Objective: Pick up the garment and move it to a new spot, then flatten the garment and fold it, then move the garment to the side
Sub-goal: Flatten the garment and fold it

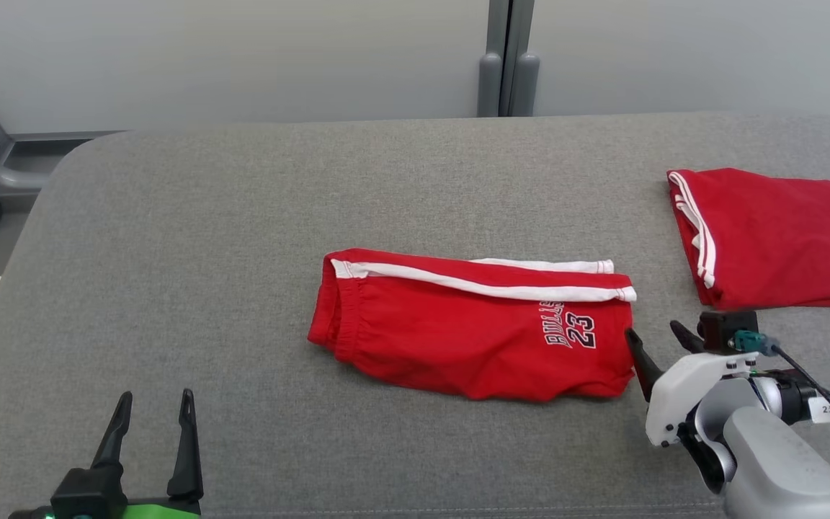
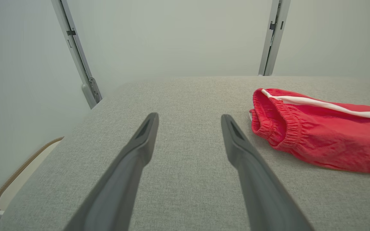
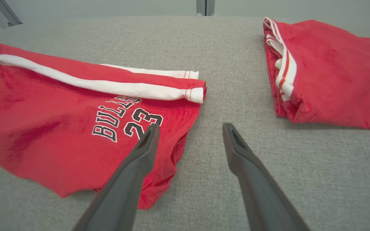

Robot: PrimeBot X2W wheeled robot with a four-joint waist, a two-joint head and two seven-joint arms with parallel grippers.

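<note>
Wide grey counter (image 1: 242, 216) out front. Dead centre lie the red Bulls shorts (image 1: 458, 339), folded lengthwise, waistband to the left. Far right, a second folded red garment (image 1: 782, 238). The right claw (image 1: 653, 330), released and empty, hovers at the shorts' right hem. The left claw (image 1: 156, 395), also released, sits near left.

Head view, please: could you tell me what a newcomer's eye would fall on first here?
The red fabric shorts with white side stripes and a BULLS 23 print lie folded at the middle of the grey cloth-covered table. A second folded red garment sits at the table's right side. The open right hand is beside the shorts' printed end.
</note>
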